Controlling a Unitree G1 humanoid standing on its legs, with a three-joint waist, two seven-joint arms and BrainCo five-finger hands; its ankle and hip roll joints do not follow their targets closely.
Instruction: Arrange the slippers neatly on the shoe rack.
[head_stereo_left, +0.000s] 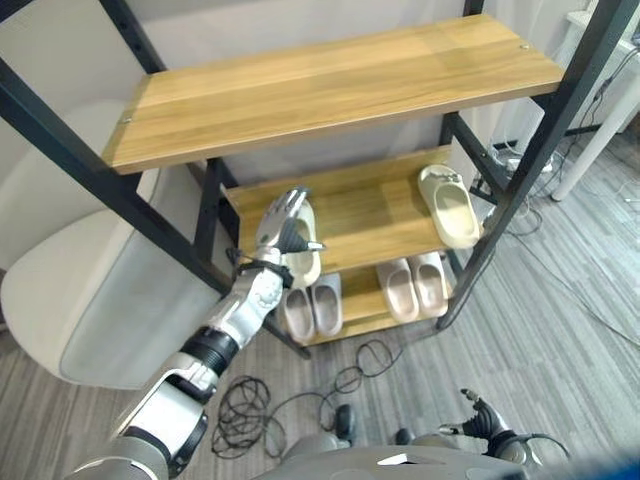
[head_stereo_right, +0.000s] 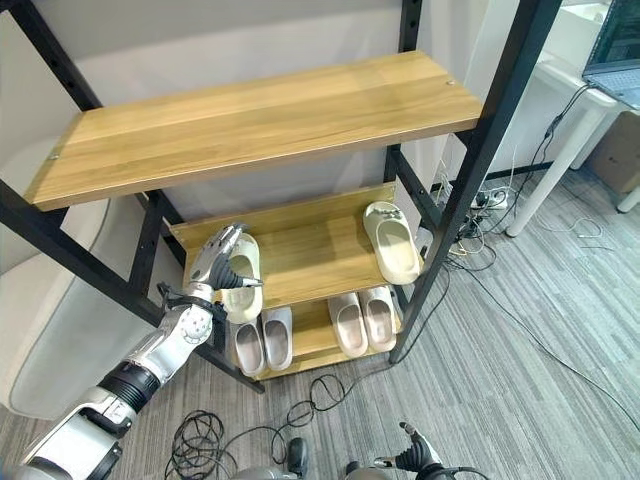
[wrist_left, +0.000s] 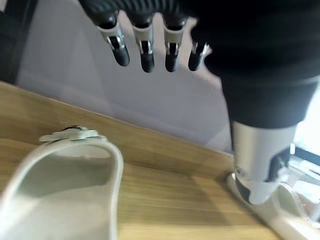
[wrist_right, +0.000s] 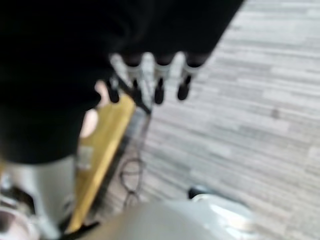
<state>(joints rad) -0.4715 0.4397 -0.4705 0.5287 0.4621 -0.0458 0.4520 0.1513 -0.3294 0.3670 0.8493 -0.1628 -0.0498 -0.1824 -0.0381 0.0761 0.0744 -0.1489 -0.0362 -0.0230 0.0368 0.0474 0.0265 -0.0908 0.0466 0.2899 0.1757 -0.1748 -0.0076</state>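
A cream slipper (head_stereo_left: 303, 262) lies at the left end of the rack's middle shelf (head_stereo_left: 370, 205), toe toward the back. My left hand (head_stereo_left: 283, 225) hovers just over it, open, fingers (wrist_left: 145, 50) straight and off the slipper (wrist_left: 65, 195). Its mate, a second cream slipper (head_stereo_left: 450, 207), lies at the right end of the same shelf, angled slightly. My right hand (head_stereo_left: 487, 418) hangs low by the floor in front of the rack, open and holding nothing, its fingers (wrist_right: 157, 80) straight.
The bottom shelf holds a grey pair (head_stereo_left: 312, 307) on the left and a beige pair (head_stereo_left: 418, 286) on the right. A bare top shelf (head_stereo_left: 330, 85) overhangs the work. Black frame posts (head_stereo_left: 540, 150) flank the shelves. A white rounded seat (head_stereo_left: 70, 290) stands left, a white table leg (head_stereo_left: 600, 130) right.
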